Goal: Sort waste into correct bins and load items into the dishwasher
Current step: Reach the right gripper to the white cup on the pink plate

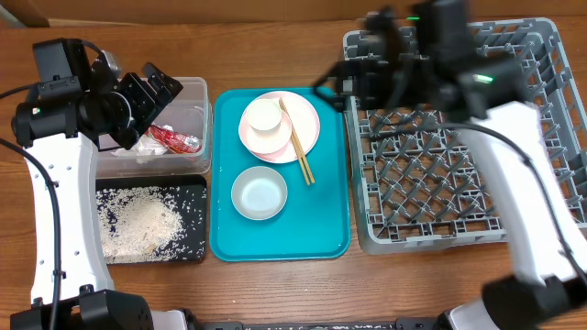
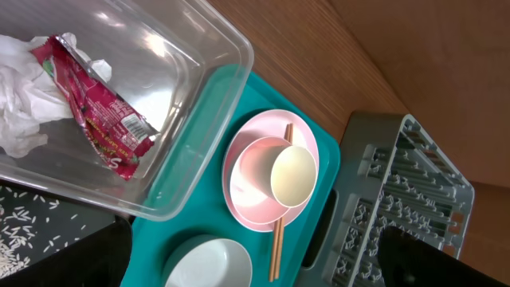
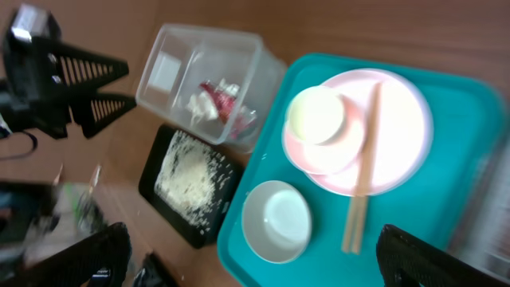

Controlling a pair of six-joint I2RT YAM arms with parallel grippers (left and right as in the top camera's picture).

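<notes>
A: How is the left gripper (image 3: 119,84) found?

B: Its jaws are seen spread wide, and nothing is held between them. It is poised over the clear tub (image 1: 206,137).

A: What is seen beneath it?

B: A crumpled napkin (image 2: 24,104) and a red-and-white wrapper (image 2: 100,119) are seen lying together inside the tub, directly below the fingers. Just beside the tub, on the side nearer the arm's base, a black tray (image 1: 204,183) is placed, and rice (image 1: 138,220) is spread over it.

A: And to that gripper's right?

B: A teal tray (image 1: 321,229) is set beside both bins. On it a pink plate (image 1: 307,128) is laid, a pale pink bowl (image 2: 247,183) is carried by the plate, and a cup (image 2: 292,175) is seated in that bowl. Chopsticks (image 1: 298,147) are laid across the plate's right part and onto the tray. A white bowl (image 1: 260,194) is placed apart, nearer the robot.

A: The right gripper (image 3: 252,229)?

B: It too is seen wide open and empty. It is held above the left edge of the grey dish rack (image 1: 431,174), with the plate just to its left. Nothing has been loaded in the rack.
</notes>
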